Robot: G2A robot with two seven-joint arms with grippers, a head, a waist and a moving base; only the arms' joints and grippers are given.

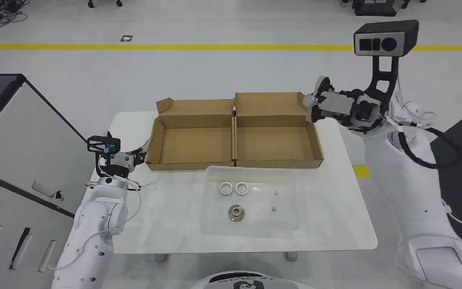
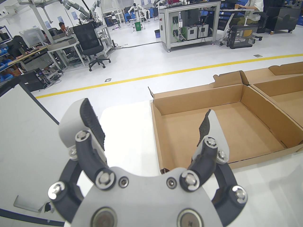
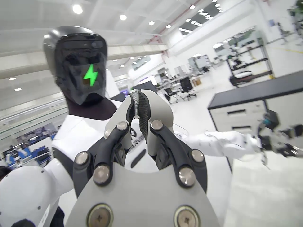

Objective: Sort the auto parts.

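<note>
Bolt (image 3: 135,106), thin, silver, with screw lines, pinched tight in right gripper (image 1: 312,101), upper right of top view. Left gripper (image 1: 139,154) spread wide, left side, beside brown box (image 1: 195,144).

Bright, even light falls from overhead; round ceiling lamps (image 3: 77,9) glow white in the right wrist view. The white surface (image 1: 332,213) glares and looks nearly washed out. The boxes (image 1: 195,144) hold only faint, soft shadows along their walls. Both wrist views bend straight lines toward their edges.
</note>
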